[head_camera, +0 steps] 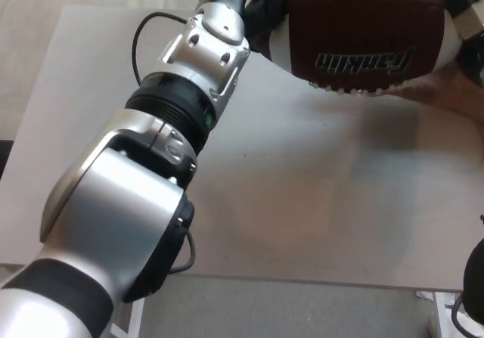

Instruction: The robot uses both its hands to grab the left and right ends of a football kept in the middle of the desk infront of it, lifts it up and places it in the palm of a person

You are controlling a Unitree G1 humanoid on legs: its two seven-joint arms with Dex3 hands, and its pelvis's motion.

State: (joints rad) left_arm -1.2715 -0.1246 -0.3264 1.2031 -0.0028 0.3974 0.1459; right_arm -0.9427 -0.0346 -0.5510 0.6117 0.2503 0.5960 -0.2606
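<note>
The brown football [363, 28], with white lettering and white end stripes, hangs above the far side of the pale desk [302, 202], cut off by the picture's top. My left hand [261, 5] presses its black fingers on the ball's left end, the silver left arm stretching up from the lower left. Only a sliver of my right hand [469, 20] shows at the right edge, against the ball's right end. A person's hand [446, 92] lies just under the ball's right part, touching or nearly touching it.
A black cable [147, 32] loops beside my left forearm. The desk's near edge runs along the bottom, with grey floor below it. A dark part of my right arm [473, 281] shows at the lower right corner.
</note>
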